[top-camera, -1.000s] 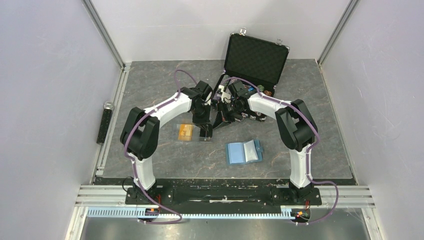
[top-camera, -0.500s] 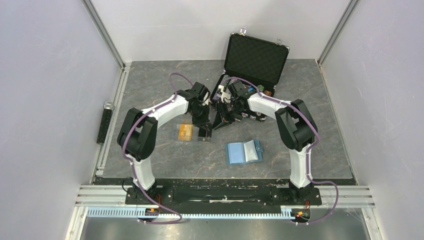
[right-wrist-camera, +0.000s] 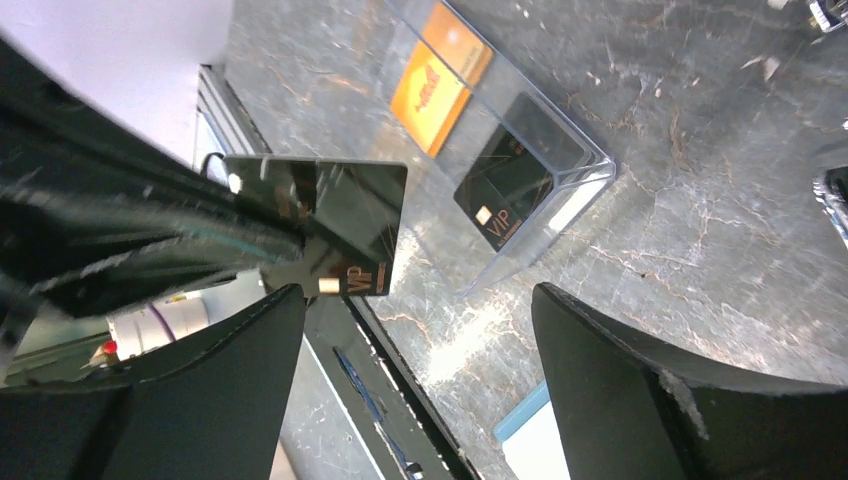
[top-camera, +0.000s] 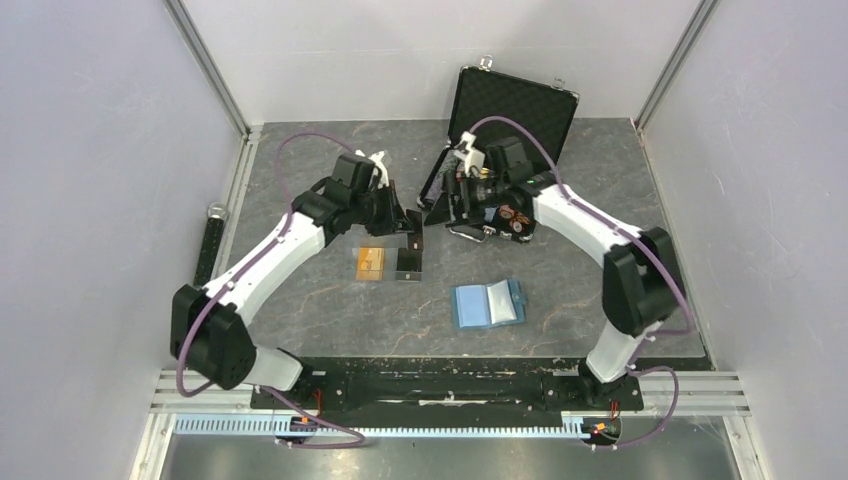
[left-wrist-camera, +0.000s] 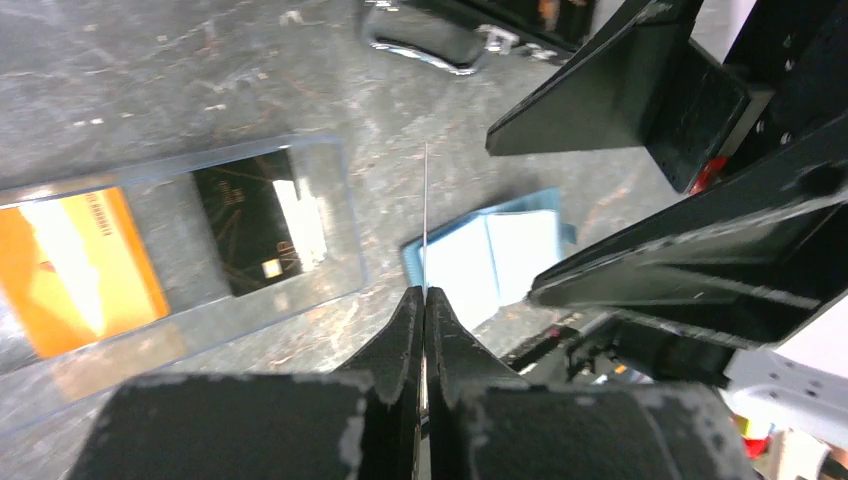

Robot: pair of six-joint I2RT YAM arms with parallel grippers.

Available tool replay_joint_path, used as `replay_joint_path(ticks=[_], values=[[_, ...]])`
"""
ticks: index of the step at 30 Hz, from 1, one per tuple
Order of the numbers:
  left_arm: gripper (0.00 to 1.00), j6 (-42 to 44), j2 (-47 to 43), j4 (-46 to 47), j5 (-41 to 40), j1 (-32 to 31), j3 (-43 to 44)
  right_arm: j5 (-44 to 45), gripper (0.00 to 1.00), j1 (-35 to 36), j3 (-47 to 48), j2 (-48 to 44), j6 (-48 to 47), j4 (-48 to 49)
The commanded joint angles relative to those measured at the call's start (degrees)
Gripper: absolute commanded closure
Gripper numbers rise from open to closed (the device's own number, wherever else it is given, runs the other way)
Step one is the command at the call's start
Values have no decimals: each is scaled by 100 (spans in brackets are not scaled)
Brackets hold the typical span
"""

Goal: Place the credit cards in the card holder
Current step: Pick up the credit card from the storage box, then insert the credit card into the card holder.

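Left wrist view: the left gripper (left-wrist-camera: 423,292) is pinched tight on a held black card (left-wrist-camera: 425,220), seen edge-on as a thin line. Just past it, centre frame, the card holder (left-wrist-camera: 490,255) lies open on the table, pale pockets up. At left a clear tray (left-wrist-camera: 165,215) carries an orange card (left-wrist-camera: 75,265) and a second black card (left-wrist-camera: 262,220).

So one card is lifted and on its way, and none appears pocketed yet, though the slots are too small to be sure. Next the card must be passed to the right gripper, then its edge lined up with a pocket mouth and slid in, probably with the holder steadied.

The right gripper (right-wrist-camera: 417,292) has its jaws wide apart, empty. Both black cards read "VIP"; the orange card's print is illegible. The black case (top-camera: 512,110) stands open at upper centre.
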Motion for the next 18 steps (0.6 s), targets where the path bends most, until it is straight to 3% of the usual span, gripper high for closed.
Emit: replay_joint_path(ticks=[1,6,12,14,18], values=[[98,-714,-554,1489,1223,149,-754,-717,12,-388,-892,-890,646,1479],[98,-1454,-948,3143,2170,188,-1542,-1392,17,-547,-1925,-1506,1739,3341],[98,-2016,-1070,4432,2722,188,-1935,-1602,26,-535,-2282,-1631,1942,3736],[98,-2134,-1025,4630,2891,190,-1952,-1683,33,-526,-2349,-1653,2051,3906],[98,-2165,-1041,4679,2951,186,-1985,-1801,57,-521,-2524,-1704,2559,4596]])
